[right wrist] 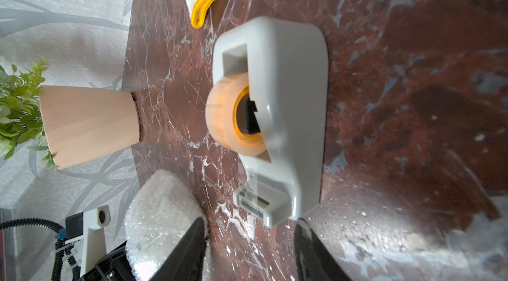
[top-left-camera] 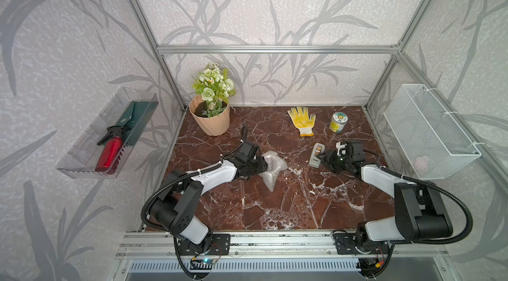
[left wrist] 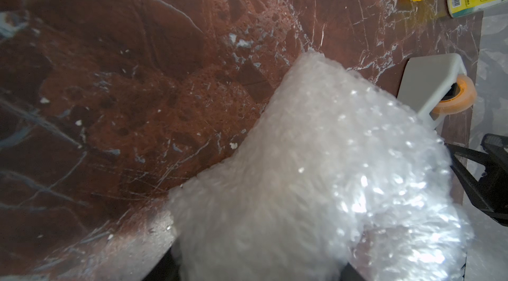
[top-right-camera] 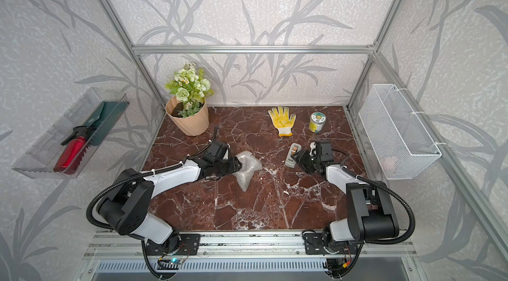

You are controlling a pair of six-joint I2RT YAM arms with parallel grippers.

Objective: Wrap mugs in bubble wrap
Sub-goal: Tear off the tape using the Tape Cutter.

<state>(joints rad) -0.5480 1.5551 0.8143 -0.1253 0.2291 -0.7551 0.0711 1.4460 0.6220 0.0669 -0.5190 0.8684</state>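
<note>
The bubble wrap (top-left-camera: 272, 166) (top-right-camera: 247, 168) lies crumpled into a lumpy bundle near the middle of the red-brown marble table (top-left-camera: 275, 205), with a narrow tail of it trailing toward the front edge. We cannot tell whether the mug sits inside, because the plastic is too cloudy in every view.

To the bundle's right, across a strip of bare table, stands a grey tape dispenser (top-left-camera: 316, 156) (right wrist: 275, 117) with an orange-cored roll. It sits between the bundle and the right arm. Farther back, near the rear wall, a yellow-dotted work glove (top-left-camera: 301, 121) lies flat and a small jar (top-left-camera: 338, 122) with a green-yellow label stands upright, the two apart from each other. A peach flower pot (top-left-camera: 210, 117) with green and white blooms fills the back left corner. Off the table, a clear tray (top-left-camera: 82, 139) on the left wall holds a red bottle (top-left-camera: 110, 150), and a white wire basket (top-left-camera: 428, 131) hangs on the right wall.

The left claw (top-left-camera: 263, 168) reaches the bundle from the left and is clamped onto the wrap. In its wrist view the plastic fills the whole gap between the jaws.

The right claw (right wrist: 250, 252) hangs low just beside the dispenser's cutter end. Its fingers (right wrist: 192, 249) are parted with nothing between them — the cutter sits just ahead of the gap, and we see no contact.
</note>
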